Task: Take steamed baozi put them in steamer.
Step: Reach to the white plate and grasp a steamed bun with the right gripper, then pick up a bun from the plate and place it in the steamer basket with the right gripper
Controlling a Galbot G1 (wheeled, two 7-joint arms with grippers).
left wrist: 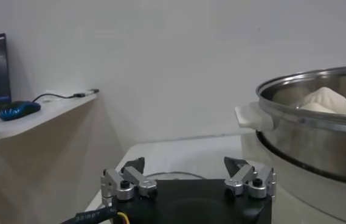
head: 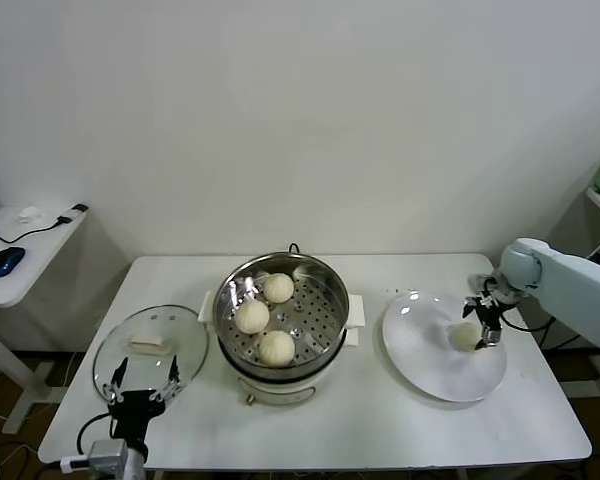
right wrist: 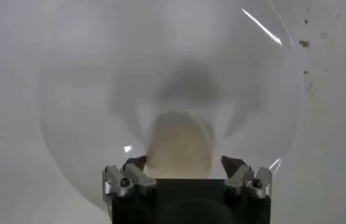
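The steamer [head: 332, 292] stands mid-table with three baozi on its perforated tray: one at the back [head: 278, 288], one at the left [head: 251, 317], one at the front [head: 276, 347]. The fourth baozi [head: 464, 337] lies on the white plate [head: 420, 350] at the right. My right gripper [head: 482, 333] is down over it and open, one finger on each side. In the right wrist view the baozi [right wrist: 179, 146] sits between the spread fingers of that gripper [right wrist: 183, 163]. My left gripper [head: 140, 385] is parked open at the front left, empty.
A round glass lid [head: 180, 330] with a white handle lies left of the steamer, just beyond the left gripper. The left wrist view shows the steamer's wall [left wrist: 306, 128] and two baozi [left wrist: 326, 99]. A side table with a blue mouse [head: 5, 260] stands far left.
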